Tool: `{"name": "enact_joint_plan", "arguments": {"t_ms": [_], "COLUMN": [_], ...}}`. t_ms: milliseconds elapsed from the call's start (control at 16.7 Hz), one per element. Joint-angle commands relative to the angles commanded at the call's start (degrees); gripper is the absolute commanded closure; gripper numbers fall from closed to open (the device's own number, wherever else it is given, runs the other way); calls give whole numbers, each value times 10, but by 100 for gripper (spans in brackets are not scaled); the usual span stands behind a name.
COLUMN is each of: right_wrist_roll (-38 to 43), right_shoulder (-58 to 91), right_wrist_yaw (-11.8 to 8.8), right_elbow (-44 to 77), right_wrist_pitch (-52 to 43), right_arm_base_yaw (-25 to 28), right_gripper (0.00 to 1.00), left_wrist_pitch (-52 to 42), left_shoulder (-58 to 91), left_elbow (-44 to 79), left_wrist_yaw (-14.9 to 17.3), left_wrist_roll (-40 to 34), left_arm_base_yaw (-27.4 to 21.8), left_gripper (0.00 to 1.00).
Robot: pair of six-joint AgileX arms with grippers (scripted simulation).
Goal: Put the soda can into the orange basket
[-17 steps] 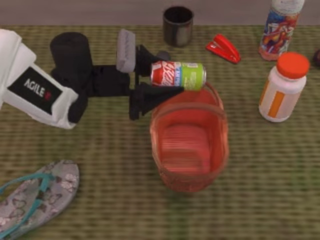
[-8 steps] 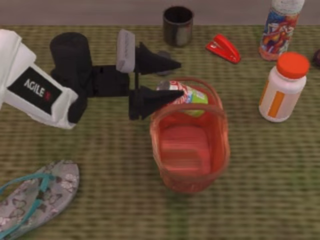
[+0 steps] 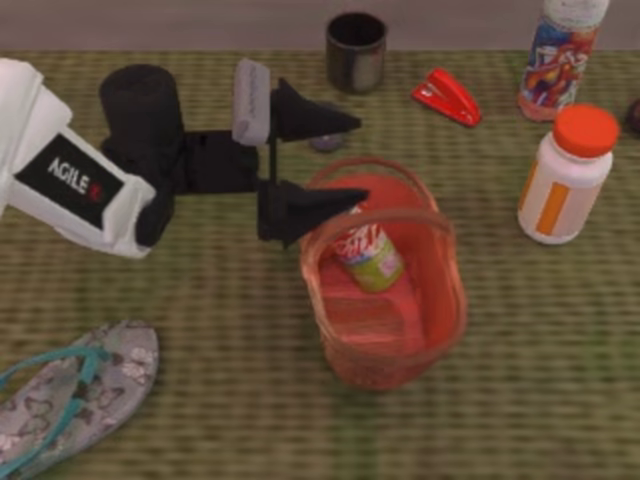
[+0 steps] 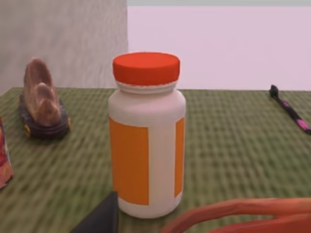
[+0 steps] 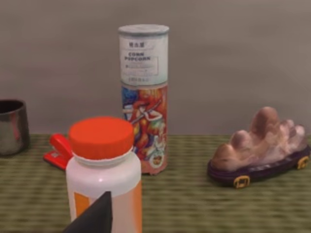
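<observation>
— Green matting covers the worktop; what is changed?
— The can [image 3: 368,256], gripped a second ago, is now released into the basket [image 3: 440,330]; the left hand [image 3: 345,160] is left wide open, empty.

Green woven mat [image 3: 560,380] over the table, plain grey wall [image 5: 233,63] behind, even light.

Red-and-green metal soda can [image 3: 367,257] lies inside oval orange plastic basket [image 3: 437,330], table centre. Left gripper [image 3: 345,160] at basket's far-left rim. Orange-capped white plastic bottle [image 3: 563,176] right of basket; grey patterned flip-flop [image 3: 75,385] near-left
</observation>
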Motion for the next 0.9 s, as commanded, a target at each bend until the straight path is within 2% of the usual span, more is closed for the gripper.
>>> {"name": "enact_joint_plan", "arguments": {"t_ms": [240,420,660,900], "right_wrist_roll": [-10,-47,-128,-232], "right_shoulder": [17,85,255,484], "right_wrist_yaw": [-3,-8,-11,-9], "right_elbow": [16,84,249,471], "right_wrist_pitch": [-15,-70,-188,-339], "right_arm_base_yaw": [9,39,94,158], "right_gripper": [0,0,0,0], "left_wrist_pitch": [-9,-41,-120,-236], "left_shoulder": [-17,-84,-244,-460], "left_elbow": [-6,-33,-102,-213], "left_wrist_yaw": [-12,-53,-147,-271], "left_wrist_roll": [-3,-15,-37,-57], "left_arm_base_yaw": [1,15,45,83], "left_gripper": [0,0,0,0]}}
